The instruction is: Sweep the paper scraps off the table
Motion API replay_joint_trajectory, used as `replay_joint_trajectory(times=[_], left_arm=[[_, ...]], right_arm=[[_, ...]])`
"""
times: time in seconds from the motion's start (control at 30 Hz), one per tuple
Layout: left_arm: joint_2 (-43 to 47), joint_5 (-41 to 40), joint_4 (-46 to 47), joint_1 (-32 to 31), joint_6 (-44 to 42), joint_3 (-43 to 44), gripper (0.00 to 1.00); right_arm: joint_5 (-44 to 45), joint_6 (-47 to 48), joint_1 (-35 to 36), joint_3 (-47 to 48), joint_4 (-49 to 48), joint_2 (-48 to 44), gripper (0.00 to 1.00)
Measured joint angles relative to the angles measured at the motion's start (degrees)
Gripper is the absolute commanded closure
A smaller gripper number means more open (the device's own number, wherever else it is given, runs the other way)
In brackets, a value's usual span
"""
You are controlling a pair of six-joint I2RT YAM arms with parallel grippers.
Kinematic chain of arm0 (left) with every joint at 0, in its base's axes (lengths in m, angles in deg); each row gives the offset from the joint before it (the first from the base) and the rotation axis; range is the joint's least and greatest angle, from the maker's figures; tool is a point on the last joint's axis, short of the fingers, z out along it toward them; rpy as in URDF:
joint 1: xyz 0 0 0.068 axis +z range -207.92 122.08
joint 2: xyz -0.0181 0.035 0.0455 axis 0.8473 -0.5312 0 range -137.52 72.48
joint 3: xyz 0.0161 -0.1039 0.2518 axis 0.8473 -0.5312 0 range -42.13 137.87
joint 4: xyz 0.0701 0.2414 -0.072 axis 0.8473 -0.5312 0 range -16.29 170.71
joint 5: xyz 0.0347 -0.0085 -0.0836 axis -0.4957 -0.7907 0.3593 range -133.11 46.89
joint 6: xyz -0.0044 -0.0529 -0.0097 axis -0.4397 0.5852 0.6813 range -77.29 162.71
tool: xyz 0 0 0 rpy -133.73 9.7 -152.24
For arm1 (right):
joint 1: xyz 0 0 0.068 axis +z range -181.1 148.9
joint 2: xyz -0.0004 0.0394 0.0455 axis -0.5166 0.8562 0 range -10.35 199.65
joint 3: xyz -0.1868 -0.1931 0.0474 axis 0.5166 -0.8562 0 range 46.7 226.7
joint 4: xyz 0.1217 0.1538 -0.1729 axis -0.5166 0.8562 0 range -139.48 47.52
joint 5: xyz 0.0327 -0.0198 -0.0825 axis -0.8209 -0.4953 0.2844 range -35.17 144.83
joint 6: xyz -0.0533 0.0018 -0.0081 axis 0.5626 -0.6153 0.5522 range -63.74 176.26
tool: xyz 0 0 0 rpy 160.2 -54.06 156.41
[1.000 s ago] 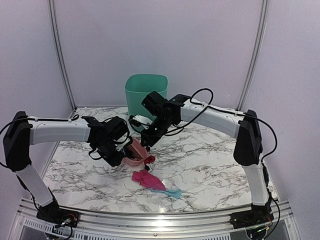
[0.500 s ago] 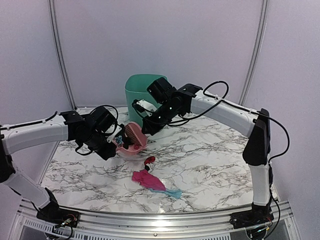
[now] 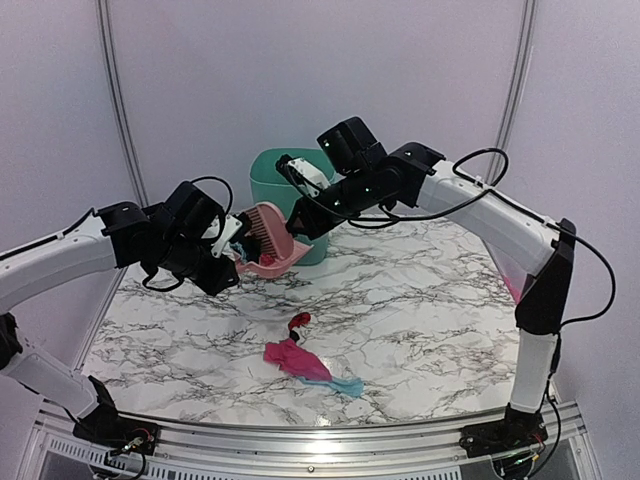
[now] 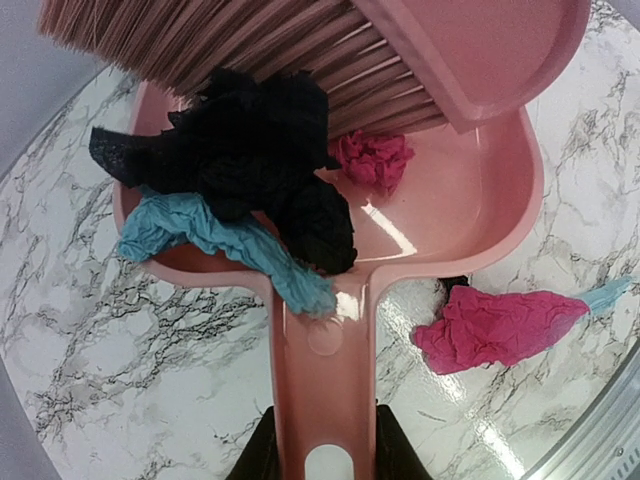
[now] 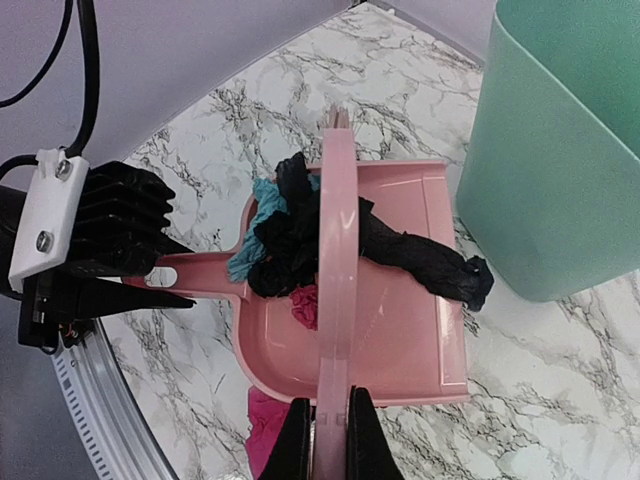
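My left gripper (image 3: 222, 262) (image 4: 322, 455) is shut on the handle of the pink dustpan (image 3: 272, 264) (image 4: 470, 200) (image 5: 400, 330), held in the air beside the green bin (image 3: 290, 180) (image 5: 560, 150). Black (image 4: 250, 150), light blue (image 4: 215, 235) and magenta (image 4: 372, 160) paper scraps lie in the pan; a black one (image 5: 430, 262) hangs over its lip. My right gripper (image 3: 300, 222) (image 5: 330, 440) is shut on the pink brush (image 3: 268, 228) (image 5: 335, 260), which rests over the scraps. More scraps lie on the table (image 3: 420, 330): magenta (image 3: 292, 358) (image 4: 495, 325), light blue (image 3: 347, 384), red and black (image 3: 298, 321).
The bin stands at the back of the table against the white wall. A curved metal rail (image 3: 300, 440) runs along the front edge. Both arms reach over the middle-left of the table.
Both arms rose almost straight up, carrying the loaded dustpan and the brush off the table. The scraps left on the table have not moved.
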Motion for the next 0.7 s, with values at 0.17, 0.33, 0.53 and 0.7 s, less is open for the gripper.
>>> replay_joint_trajectory(times=[0.17, 0.33, 0.53, 0.7], left_arm=[[-0.04, -0.26, -0.11, -0.07, -0.37, 3.52, 1.00], [-0.24, -0.46, -0.70, -0.07, -0.85, 6.47, 1.00], [-2.21, -0.46, -1.05, -0.07, -1.88, 12.07, 1.00], [-5.09, -0.44, -1.07, -0.07, -3.13, 17.33, 1.00]], right_arm=[[1.44, -0.52, 0.00, 0.00, -0.98, -1.09, 1.00], [3.78, -1.18, 0.00, 0.31, -1.92, -2.38, 1.00], [6.71, -1.57, 0.00, 1.42, -3.87, -3.82, 1.00], [9.18, -1.68, 0.00, 3.04, -4.94, -4.09, 1.00]])
